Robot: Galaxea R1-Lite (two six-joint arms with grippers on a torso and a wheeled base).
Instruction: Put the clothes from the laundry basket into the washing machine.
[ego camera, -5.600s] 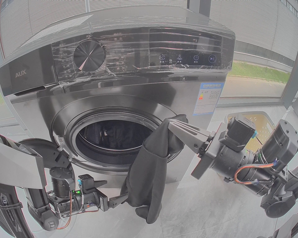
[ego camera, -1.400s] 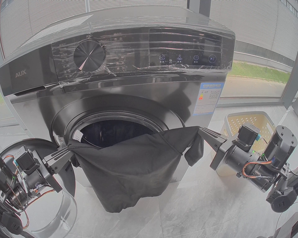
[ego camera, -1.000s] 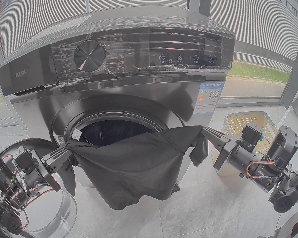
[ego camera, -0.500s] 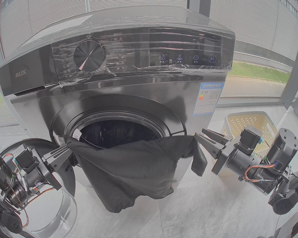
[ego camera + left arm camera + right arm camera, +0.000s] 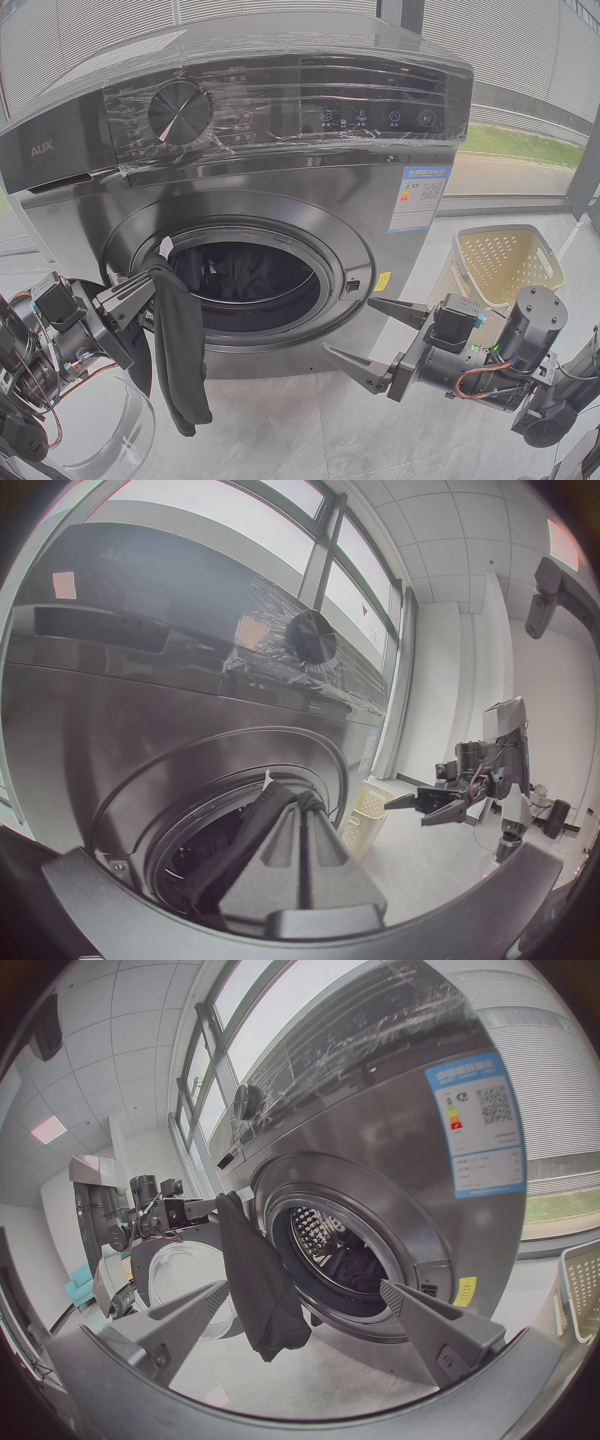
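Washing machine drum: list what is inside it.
Dark clothes lie bunched inside the drum, against its perforated metal wall. The drum's floor is hidden by the opening's rim, so I cannot count the pieces.

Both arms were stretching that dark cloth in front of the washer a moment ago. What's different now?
The right gripper let go of the dark garment, opened wide and dropped lower, in front of the washing machine. The garment swung left and now hangs limp from the left gripper alone, at the left edge of the drum opening. The left gripper stayed shut on it. The washing machine and the laundry basket have not moved.
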